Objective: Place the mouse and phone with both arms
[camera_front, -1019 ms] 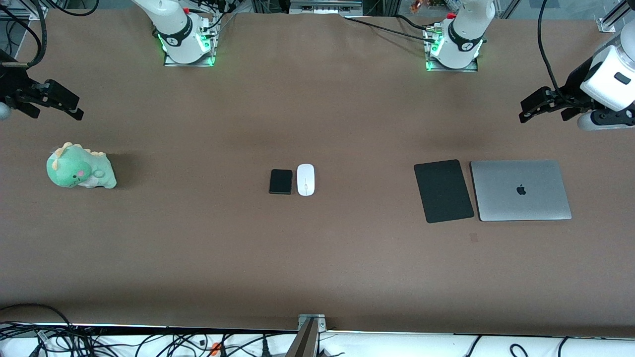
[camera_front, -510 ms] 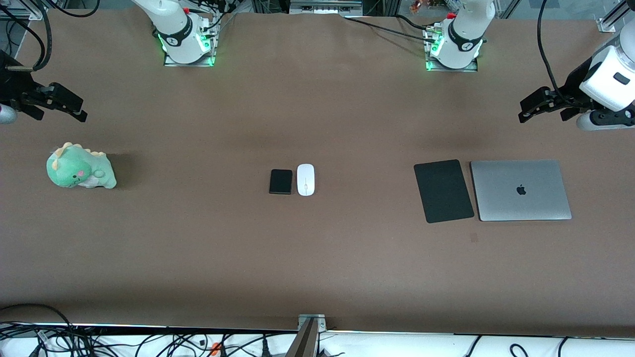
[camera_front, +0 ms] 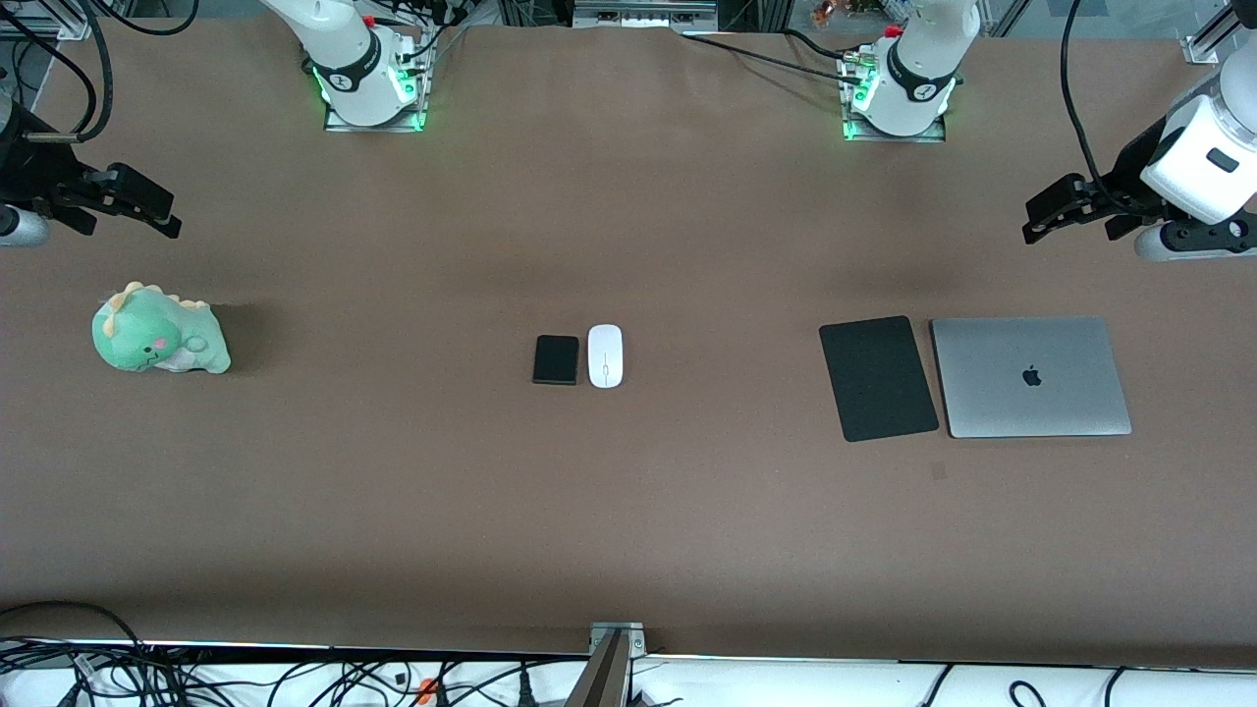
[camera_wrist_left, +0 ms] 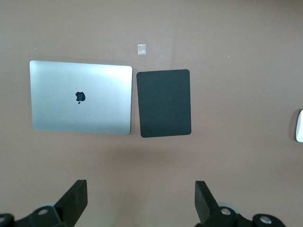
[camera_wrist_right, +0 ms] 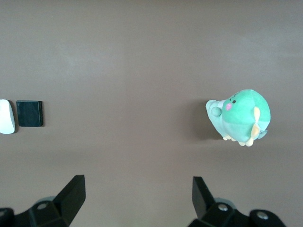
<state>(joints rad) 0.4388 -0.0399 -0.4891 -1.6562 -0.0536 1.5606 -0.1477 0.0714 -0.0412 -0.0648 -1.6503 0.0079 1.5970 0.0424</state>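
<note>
The white oval mouse [camera_front: 605, 355] and the small black phone [camera_front: 556, 359] lie side by side at the table's middle, the phone toward the right arm's end. My right gripper [camera_front: 108, 211] hangs open and empty in the air near the right arm's end of the table, by the green plush. In the right wrist view [camera_wrist_right: 137, 198] the phone [camera_wrist_right: 29, 113] and the mouse [camera_wrist_right: 5, 117] show at the edge. My left gripper [camera_front: 1085, 218] hangs open and empty near the laptop; in the left wrist view [camera_wrist_left: 140, 203] only a sliver of the mouse [camera_wrist_left: 299, 125] shows.
A flat black mouse pad [camera_front: 877, 378] lies beside a closed silver laptop [camera_front: 1031, 377] toward the left arm's end. A green plush dinosaur [camera_front: 159, 341] sits toward the right arm's end. Both arm bases [camera_front: 368, 83] stand along the table's top edge.
Both grippers have barely moved, still open and empty. The mouse, phone and other things have not moved.
</note>
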